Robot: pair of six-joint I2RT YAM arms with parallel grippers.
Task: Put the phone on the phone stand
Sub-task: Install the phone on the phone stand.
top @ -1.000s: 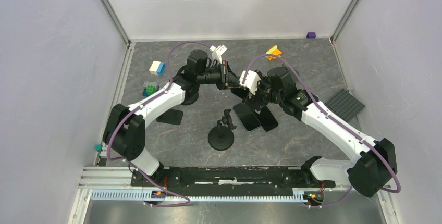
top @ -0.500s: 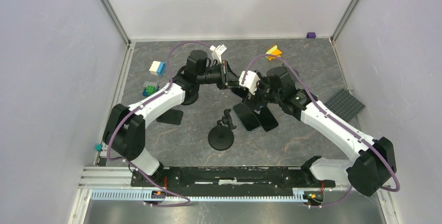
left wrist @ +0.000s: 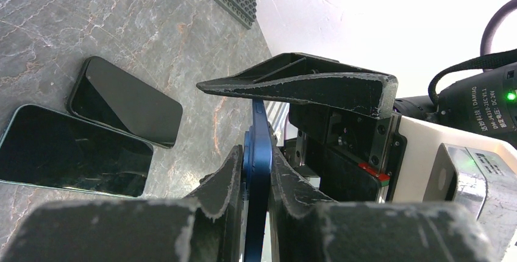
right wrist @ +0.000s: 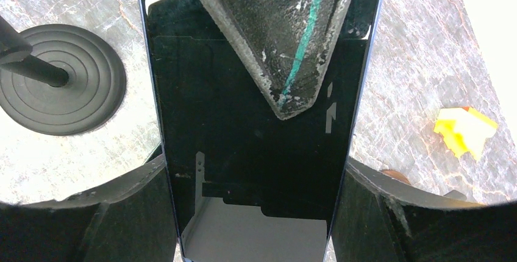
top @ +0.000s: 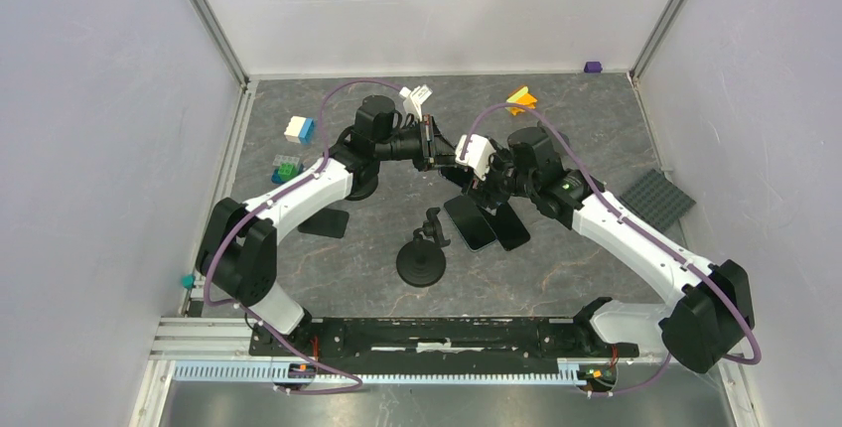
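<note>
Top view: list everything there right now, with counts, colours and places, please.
held phone: 1, blue, on edge between the grippers
loose phones: 2, dark, flat, right of the stands
phone stands: 2, black, table centre and partly under left arm
flat dark slab: 1, black, left of stands
toy bricks: 5 spots, mixed colours, far and left edges
baseplate: 1, grey, right side
left gripper: 1, black, shut on held phone
right gripper: 1, black, jaws flanking held phone, contact unclear

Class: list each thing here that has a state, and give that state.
left gripper, shut on blue phone
blue phone, held edge-up off the table
right gripper, jaws astride that phone, grip unclear
central phone stand, upright, empty
two other phones, flat on table, screens dark
</note>
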